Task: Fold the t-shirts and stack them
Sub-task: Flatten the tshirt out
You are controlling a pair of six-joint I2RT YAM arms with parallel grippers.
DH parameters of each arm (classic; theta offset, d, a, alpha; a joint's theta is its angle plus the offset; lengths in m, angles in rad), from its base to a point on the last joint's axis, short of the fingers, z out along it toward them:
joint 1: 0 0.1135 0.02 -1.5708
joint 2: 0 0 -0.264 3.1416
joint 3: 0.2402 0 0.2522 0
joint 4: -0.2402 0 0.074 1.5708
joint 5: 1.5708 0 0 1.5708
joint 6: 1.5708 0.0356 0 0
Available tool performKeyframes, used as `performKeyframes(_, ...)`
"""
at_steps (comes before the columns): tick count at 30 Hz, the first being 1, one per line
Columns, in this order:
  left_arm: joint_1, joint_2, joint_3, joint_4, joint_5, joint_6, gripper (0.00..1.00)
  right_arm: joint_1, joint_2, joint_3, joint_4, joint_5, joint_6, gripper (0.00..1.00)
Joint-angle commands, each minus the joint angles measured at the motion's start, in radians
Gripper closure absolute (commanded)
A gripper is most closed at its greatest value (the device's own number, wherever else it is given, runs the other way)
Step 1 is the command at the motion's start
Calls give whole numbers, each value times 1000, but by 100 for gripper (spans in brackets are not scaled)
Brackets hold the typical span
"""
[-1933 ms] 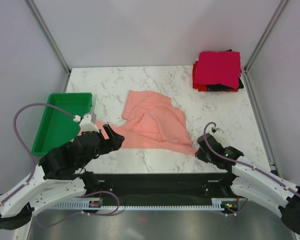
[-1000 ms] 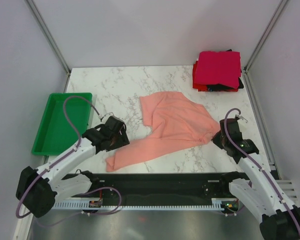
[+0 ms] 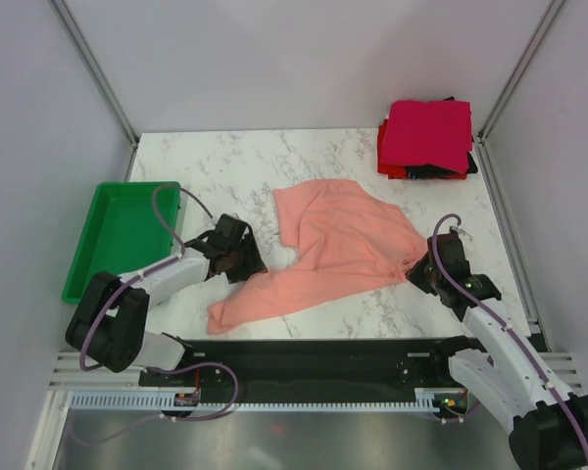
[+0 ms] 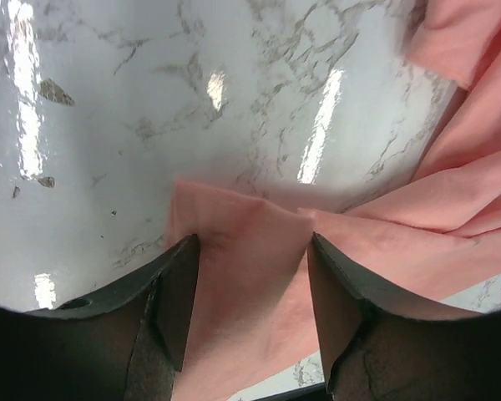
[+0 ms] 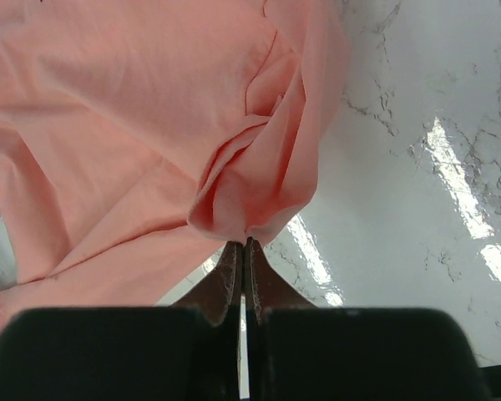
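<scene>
At the left edge of the white marble-patterned table [image 3: 216, 162] sits the shallow green plastic tray [image 3: 118, 245], which has no part in this job. Just right of it, the left gripper [image 3: 243, 257] is low over the near-left corner of the soft salmon-pink cloth t-shirt [image 3: 343, 240], which lies rumpled and unfolded across the middle of the table. In the wrist view its fingers [image 4: 174, 288] are spread apart, with that corner lying between them and not pinched. The step in hand looks like spreading the shirt flat before folding. To do it well, the left jaws should close right at the corner's hem, then both arms should draw apart evenly so the creases pull out. At the shirt's right edge, the right gripper [image 3: 426, 266] is clamped on a bunched fold. In the far right corner sits the stack of folded crimson, red and black t-shirts [image 3: 429, 137]. No brand, label or writing can be read.
</scene>
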Motion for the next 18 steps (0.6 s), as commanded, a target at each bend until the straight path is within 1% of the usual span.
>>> performKeyframes(1, 7, -24, 95, -42, -77, 80, 38, -4, -14, 7, 3, -16, -18, 100)
performKeyframes(4, 7, -35, 126, -64, -87, 92, 42, -4, -9, 7, 5, -17, -18, 100)
performKeyframes(8, 7, -46, 129, -73, -63, 98, 53, -4, -4, 7, 5, -19, -18, 100)
performKeyframes(10, 7, -50, 120, -74, -71, 94, 53, -2, 0, 5, 5, -19, -21, 100)
performKeyframes(12, 7, -49, 103, -102, -95, 88, 43, -4, 2, 4, 6, -17, -21, 100)
performKeyframes(13, 7, -49, 99, -119, -138, 73, 36, -4, 0, 2, 6, -19, -21, 100)
performKeyframes(14, 8, -49, 93, -142, -152, 68, 27, -4, 0, 1, 6, -23, -21, 100)
performKeyframes(16, 23, -47, 73, -150, -167, 54, 25, -4, -1, -2, 6, -26, -21, 100)
performKeyframes(18, 45, -37, 59, -150, -166, 48, 26, -4, -4, -7, 6, -26, -21, 100)
